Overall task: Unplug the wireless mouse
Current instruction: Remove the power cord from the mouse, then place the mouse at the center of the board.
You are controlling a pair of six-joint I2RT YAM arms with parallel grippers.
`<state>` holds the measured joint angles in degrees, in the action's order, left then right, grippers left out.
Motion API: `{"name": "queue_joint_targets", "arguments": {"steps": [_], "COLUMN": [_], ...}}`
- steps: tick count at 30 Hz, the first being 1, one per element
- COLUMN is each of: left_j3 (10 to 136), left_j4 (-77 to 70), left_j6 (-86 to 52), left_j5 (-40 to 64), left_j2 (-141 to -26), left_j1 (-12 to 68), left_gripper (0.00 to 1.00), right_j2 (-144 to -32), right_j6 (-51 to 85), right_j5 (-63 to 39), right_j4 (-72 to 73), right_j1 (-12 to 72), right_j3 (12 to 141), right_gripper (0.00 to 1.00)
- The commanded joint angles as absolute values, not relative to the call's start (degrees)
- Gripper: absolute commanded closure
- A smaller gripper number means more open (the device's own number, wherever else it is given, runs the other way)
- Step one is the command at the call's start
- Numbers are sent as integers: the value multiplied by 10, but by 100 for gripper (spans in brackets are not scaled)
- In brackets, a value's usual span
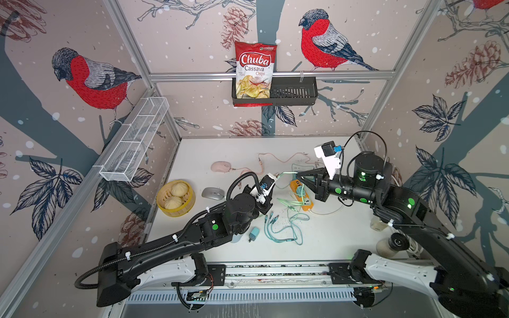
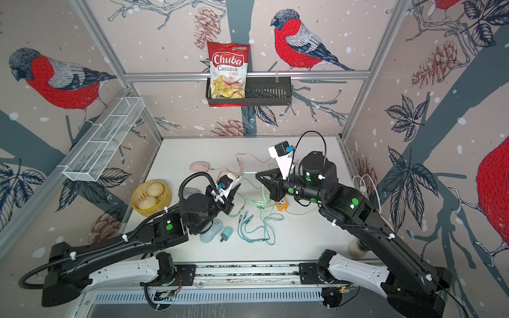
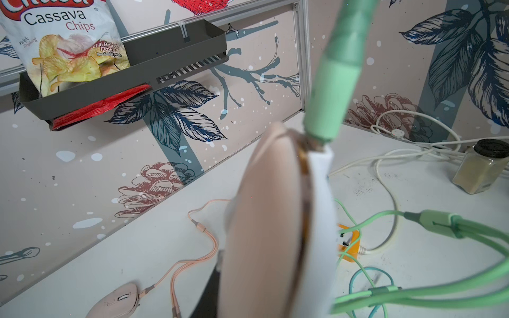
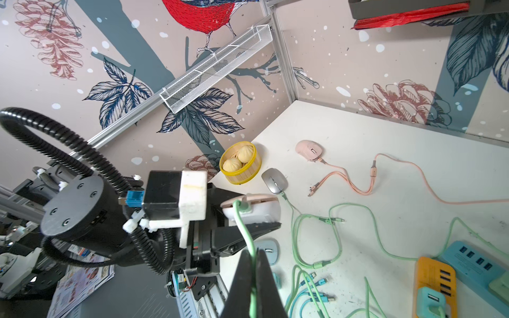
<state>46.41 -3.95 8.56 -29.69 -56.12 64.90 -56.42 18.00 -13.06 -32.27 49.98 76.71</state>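
- While raised off the table (image 1: pixel 330 236), found mouse (image 3: pixel 264 220) clamped on edge in left gripper (image 1: pixel 270 180), above mid-table.
- Found green cable (image 3: pixel 330 96) plugged into front of mouse. Right gripper (image 1: pixel 299 174) pinched tight on that cable, near the plug.
- Edges: walled at left, back and right, with a rail along the front.
- Steamer (image 1: pixel 179 212) close against left wall; jars (image 3: pixel 479 170) near right wall, under right arm.
- Open room: bare surface along back wall and at front right. Middle crowded with loose cable loops under and between both arms.
- Counted four mice:
  - the held one
  - pink mouse (image 1: pixel 220 166) towards the back
  - grey mouse (image 1: pixel 212 193) just beside steamer
  - blue mouse (image 2: pixel 210 232) partly under left arm
- Counted four cable colours: green, pink cable (image 3: pixel 200 227) plugged into pink mouse, teal cable (image 1: pixel 267 230) looped near front, and white.
- Counted two strips clearly: orange strip (image 4: pixel 435 275) and blue strip (image 4: pixel 468 261), side by side.
- Counted three adapters (image 1: pixel 253 234): one loose near front, one plugged into orange strip, one plugged into blue strip.
- Counted two buns (image 1: pixel 179 188) in the one steamer; two jars.
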Motion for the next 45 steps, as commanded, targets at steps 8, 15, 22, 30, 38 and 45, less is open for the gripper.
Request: {"name": "queue_joint_targets", "arguments": {"steps": [8,15,22,30,38,45], "left_j3": [439,423,406,446,521,428], "left_j4": [43,78,68,186,502,466], "left_j6": [269,288,292,113,-53,85], "left_j5": [-282,-342,-344,-419,-579,-549], "left_j2": [-533,-546,-535,-587,-759,-787], "left_j1": [648,648,648,576,581,563], "left_gripper": [100,100,100,100,100,100], "right_j2": [-532,-509,-461,-472,-482,-462], "right_j6": [159,152,158,163,162,165], "right_j5": [-90,-36,64,23,-10,-19], "right_j4": [-319,-328,-332,-326,-291,-303], "right_j1": [495,468,440,439,438,438], "right_j3": [710,739,742,708,670,684], "right_gripper": [100,100,100,100,100,100]}}
